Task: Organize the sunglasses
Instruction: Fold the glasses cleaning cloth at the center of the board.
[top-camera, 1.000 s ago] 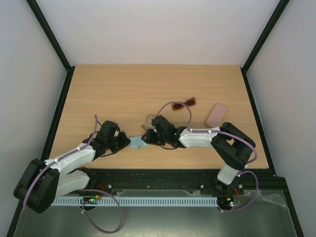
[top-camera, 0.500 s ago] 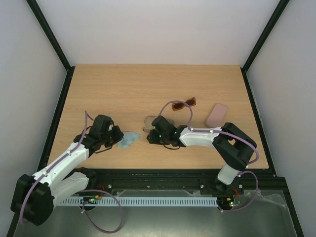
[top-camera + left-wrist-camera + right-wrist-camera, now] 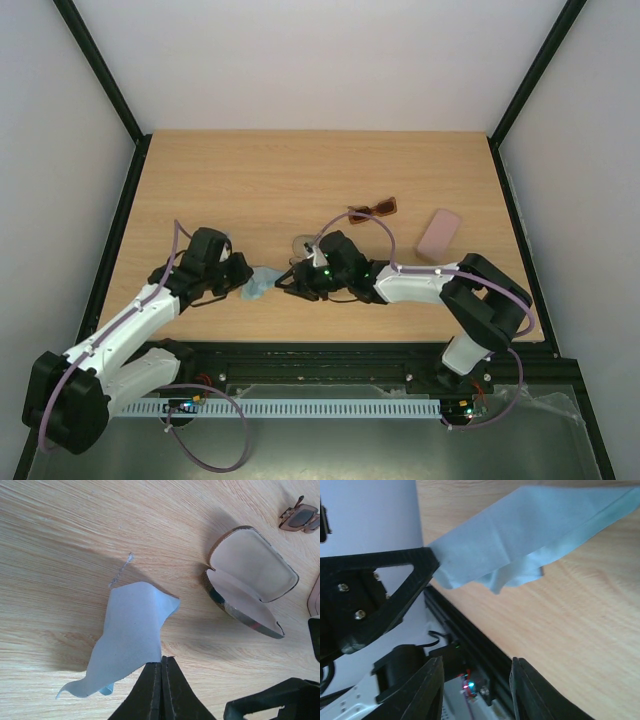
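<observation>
Looks across a light wooden tabletop point(image 3: 580, 630) at a crumpled pale blue cloth point(image 3: 520, 535), pinched by one corner in the black left gripper point(image 3: 431, 555). Shows the right gripper point(image 3: 476, 667) below with fingers parted, empty.

- The reddish-brown sunglasses point(image 3: 301, 517) are cut off by the right edge of the left wrist view.
- The pink case point(image 3: 315, 597) shows only a sliver at that edge.
- The open case point(image 3: 301, 243) is partly hidden behind the right arm in the top view.
- The blue cloth point(image 3: 530, 535) is cropped by the top and right edges of the right wrist view.

Lab cell: white walls point(image 3: 320, 60), wooden table point(image 3: 250, 180).
</observation>
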You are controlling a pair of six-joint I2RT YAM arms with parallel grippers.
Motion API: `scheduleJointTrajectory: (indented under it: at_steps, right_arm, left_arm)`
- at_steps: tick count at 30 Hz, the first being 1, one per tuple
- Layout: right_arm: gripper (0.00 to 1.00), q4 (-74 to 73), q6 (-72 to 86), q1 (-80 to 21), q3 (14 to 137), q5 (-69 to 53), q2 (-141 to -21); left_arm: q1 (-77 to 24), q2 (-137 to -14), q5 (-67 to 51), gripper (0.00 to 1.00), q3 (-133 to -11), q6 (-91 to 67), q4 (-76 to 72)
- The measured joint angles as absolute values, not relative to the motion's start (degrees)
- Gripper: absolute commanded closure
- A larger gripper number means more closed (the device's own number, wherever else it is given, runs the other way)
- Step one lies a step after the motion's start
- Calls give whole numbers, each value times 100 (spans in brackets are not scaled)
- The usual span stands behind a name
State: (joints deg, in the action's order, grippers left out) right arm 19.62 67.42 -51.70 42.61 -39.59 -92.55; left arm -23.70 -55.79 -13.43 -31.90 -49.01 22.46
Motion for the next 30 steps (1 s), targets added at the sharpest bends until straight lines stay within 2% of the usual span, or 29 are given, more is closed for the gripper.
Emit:
scheduleJointTrajectory:
  at_steps: [9, 17, 22, 30]
  right_arm:
    - [59, 2143, 6941, -5172, 4257, -4056, -9255]
    - [59, 1197, 4969, -5535, 4499, -2237, -9282]
    - [59, 888, 3854, -5992, 4882, -1356, -9749]
    - [59, 657, 3299, -6125, 5450, -364, -10573]
  left_arm:
    - [-2370, -5588, -1420, 98, -3306, -4882, 2399]
    - [-2370, -5734, -1483, 98, -3395, -4882, 2493]
    - [-2344, -5826, -1500, 98, -3441, -4882, 2530]
    - [-2331, -5837, -1498, 98, -3555, -4884, 2604]
